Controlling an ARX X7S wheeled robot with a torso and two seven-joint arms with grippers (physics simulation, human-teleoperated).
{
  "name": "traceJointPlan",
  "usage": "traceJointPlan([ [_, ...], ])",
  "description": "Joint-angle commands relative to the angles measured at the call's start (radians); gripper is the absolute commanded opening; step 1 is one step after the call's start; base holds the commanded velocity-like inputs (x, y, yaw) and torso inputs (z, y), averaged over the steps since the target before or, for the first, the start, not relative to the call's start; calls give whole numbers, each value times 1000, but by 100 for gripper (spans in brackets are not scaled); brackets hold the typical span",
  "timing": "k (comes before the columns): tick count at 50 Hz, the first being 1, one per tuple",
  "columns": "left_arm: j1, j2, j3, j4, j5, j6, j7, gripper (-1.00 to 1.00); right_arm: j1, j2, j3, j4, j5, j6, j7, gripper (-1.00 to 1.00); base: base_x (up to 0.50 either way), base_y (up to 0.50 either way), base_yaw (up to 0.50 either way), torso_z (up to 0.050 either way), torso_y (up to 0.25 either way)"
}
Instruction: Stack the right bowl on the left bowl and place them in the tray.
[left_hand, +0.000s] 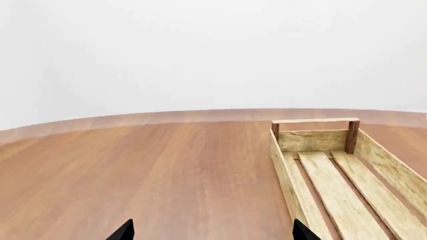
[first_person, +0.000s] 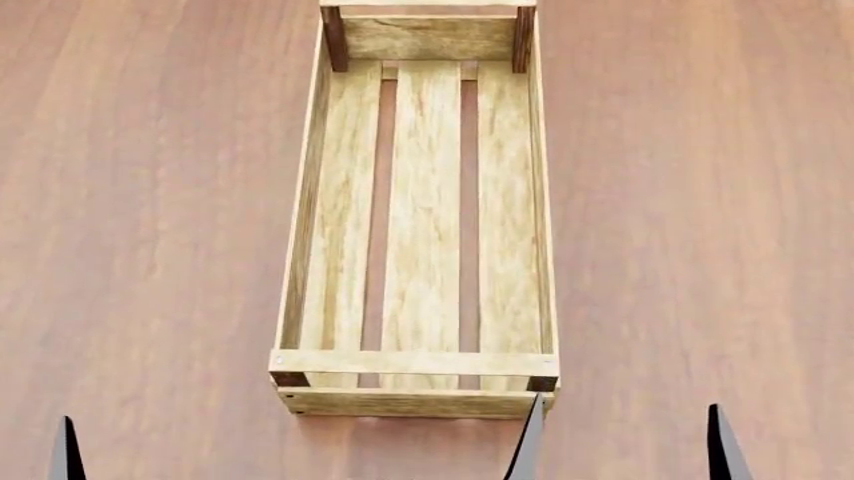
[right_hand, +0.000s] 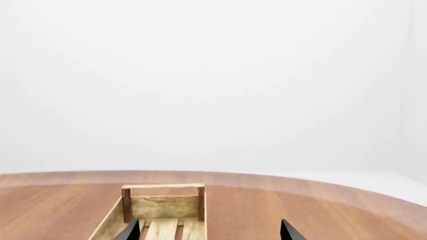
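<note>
Both grippers sit at the near edge, the right gripper (first_person: 622, 445) and left gripper (left_hand: 212, 231) spread apart and empty, and between them the tray (first_person: 300, 250), likely light and rigid, runs away across the table (first_person: 134, 200); no bowls are visible.

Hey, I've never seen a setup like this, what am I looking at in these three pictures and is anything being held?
These are simulator renders from a two-armed robot. One picture looks down from its head; the other two come from cameras near each arm's jaws. The dark points at the bottom edges are the fingertips of the left gripper and right gripper; both stand apart and hold nothing. On the brown table lies one long, light-wood tray with three slats and dark corner posts, nothing in it. No bowls show in any view.
</note>
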Motion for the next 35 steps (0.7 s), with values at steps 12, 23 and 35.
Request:
traceJointPlan([
  [12, 68, -91, -183, -40, -221, -92, 72, 100, 2, -14, 12, 26, -24, -6, -12, 100, 0, 0, 0, 0, 0],
  [23, 33, -117, -202, -38, -307, -179, 68, 100, 3, -11, 4, 22, -26, 1, -8, 100, 0, 0, 0, 0, 0],
  [35, 13, -127, -241, -51, -425, -226, 81, 100, 7, -7, 1, 18, -24, 7, -3, 100, 0, 0, 0, 0, 0],
])
